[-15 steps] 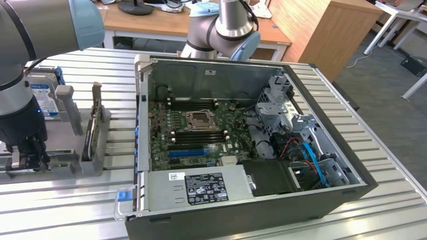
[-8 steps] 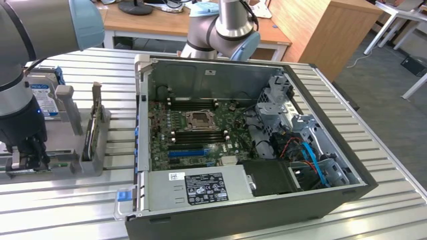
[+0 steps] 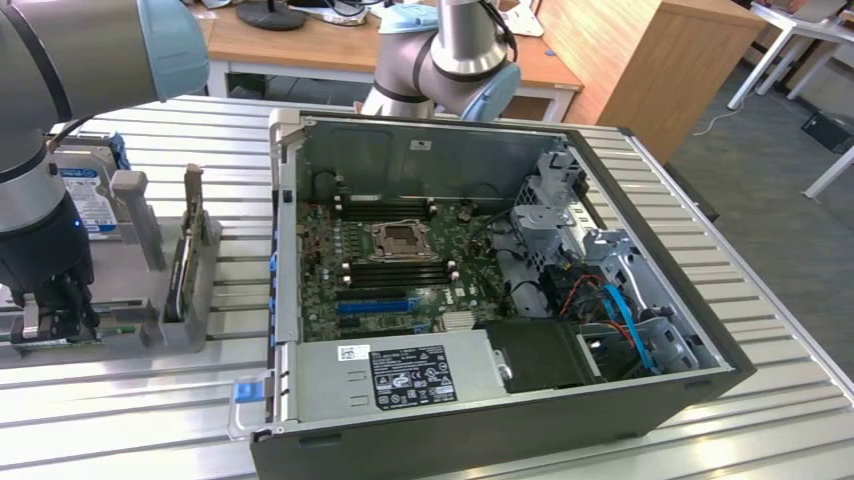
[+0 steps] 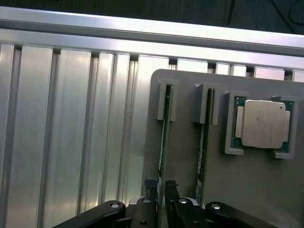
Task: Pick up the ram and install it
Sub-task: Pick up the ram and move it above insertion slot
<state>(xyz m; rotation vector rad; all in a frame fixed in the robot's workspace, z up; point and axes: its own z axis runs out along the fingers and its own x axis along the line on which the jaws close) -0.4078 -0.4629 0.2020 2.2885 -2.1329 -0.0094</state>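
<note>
At the exterior view's left, the robot arm point(image 3: 34, 190) stood over a grey parts holder point(image 3: 180, 330) on the slatted aluminium table point(image 3: 134, 410).

- Hard drive point(image 3: 83, 195), blue-white label: upright at the holder's back, just behind the arm.
- Gripper point(image 3: 54, 315): lowered onto the holder's near end.
- Open computer case point(image 3: 441, 135): centre, just beside the holder, lying on its side. It contained the motherboard point(image 3: 327, 290), an empty CPU socket point(image 3: 400, 240) between dark memory slots, the power supply point(image 3: 400, 375) at the near wall, and a metal drive cage point(image 3: 547, 210) with blue cables point(image 3: 621, 315) towards the right.
- Wooden desk point(image 3: 307, 45): behind the table.

Wrist view:
- The ram point(image 4: 164, 137): on edge in the holder's outer slot.
- Second memory stick point(image 4: 202, 142): on edge in the neighbouring slot.
- Processor point(image 4: 263, 123): flat in its corner brackets beyond.
- Fingers point(image 4: 149, 209): drawn almost together, one on each side of the ram and closed on it. The second stick stood just beside the inner finger.
</note>
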